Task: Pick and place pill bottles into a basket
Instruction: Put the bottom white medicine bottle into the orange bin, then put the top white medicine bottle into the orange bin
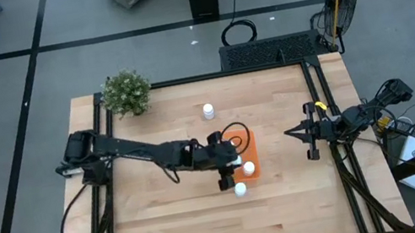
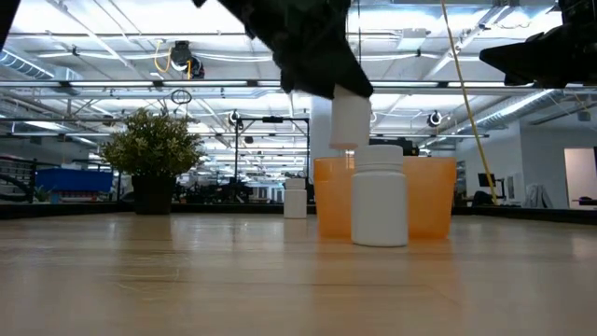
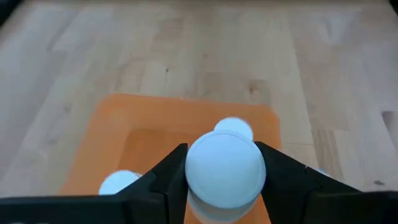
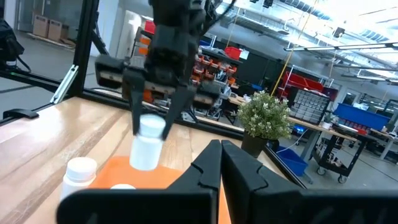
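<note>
My left gripper (image 1: pixel 238 165) is shut on a white pill bottle (image 3: pixel 225 169) above the orange basket (image 1: pixel 239 142) at the table's middle. In the left wrist view, one bottle (image 3: pixel 120 182) stands inside the basket, and another white top (image 3: pixel 234 127) shows just past the held one. One bottle (image 1: pixel 240 189) stands upright on the table at the basket's near edge. Another bottle (image 1: pixel 207 111) stands farther back. My right gripper (image 1: pixel 289 132) is shut and empty at the table's right side. My left gripper pinches the bottle's upper part (image 4: pixel 150 128), at its cap, between its two fingers (image 4: pixel 134 118). The fingers come from above and point down. The bottle hangs upright below them (image 2: pixel 350 121), clear of the basket and the table.
A green potted plant (image 1: pixel 126 93) stands at the table's far left corner. Black rails (image 1: pixel 323 113) run along the table's sides. Bare wood lies to the near left and right of the basket.
</note>
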Robot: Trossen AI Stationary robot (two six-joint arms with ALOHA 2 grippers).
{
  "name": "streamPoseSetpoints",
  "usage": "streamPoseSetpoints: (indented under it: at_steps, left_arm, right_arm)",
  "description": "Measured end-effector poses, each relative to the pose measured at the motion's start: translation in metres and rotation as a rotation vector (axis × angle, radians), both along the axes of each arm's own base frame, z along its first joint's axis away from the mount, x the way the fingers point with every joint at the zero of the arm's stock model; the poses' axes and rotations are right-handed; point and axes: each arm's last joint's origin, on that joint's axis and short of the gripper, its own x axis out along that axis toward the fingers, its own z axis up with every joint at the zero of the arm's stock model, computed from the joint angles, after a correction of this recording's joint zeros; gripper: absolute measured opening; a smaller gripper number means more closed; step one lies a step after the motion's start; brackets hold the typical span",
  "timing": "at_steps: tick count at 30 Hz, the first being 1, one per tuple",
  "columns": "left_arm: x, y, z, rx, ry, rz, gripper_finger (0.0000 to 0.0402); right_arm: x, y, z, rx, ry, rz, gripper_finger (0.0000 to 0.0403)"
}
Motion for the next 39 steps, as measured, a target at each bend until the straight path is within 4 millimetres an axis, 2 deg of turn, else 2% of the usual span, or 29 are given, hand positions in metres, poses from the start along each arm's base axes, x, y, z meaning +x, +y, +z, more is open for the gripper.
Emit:
streamPoseSetpoints:
  at_steps: [5, 9, 16, 20, 23, 34, 39]
  left_arm:
    - [-0.004, 0.003, -0.019, -0.025, -0.034, -0.006, 0.0186]
    - [-0.009, 0.006, -0.033, -0.055, -0.051, -0.025, 0.0170]
    - [-0.014, 0.007, -0.045, -0.068, -0.053, -0.008, 0.0164]
    - [-0.015, 0.007, -0.048, -0.101, -0.074, -0.026, 0.0193]
    - [-0.014, 0.007, -0.053, -0.102, -0.093, -0.027, 0.0194]
    - [-0.011, 0.007, -0.069, -0.107, -0.086, -0.022, 0.0067]
    - [-0.009, 0.007, -0.070, -0.109, -0.094, -0.023, 0.0030]
  right_arm:
    - [0.000, 0.000, 0.000, 0.000, 0.000, 0.000, 0.0004]
    - [0.000, 0.000, 0.000, 0.000, 0.000, 0.000, 0.0004]
    - [0.000, 0.000, 0.000, 0.000, 0.000, 0.000, 0.0004]
    - [0.000, 0.000, 0.000, 0.000, 0.000, 0.000, 0.0004]
    - [0.000, 0.000, 0.000, 0.000, 0.000, 0.000, 0.0004]
    - [0.000, 0.000, 0.000, 0.002, -0.004, 0.000, 0.0004]
    - [0.000, 0.000, 0.000, -0.001, 0.000, 0.000, 0.0004]
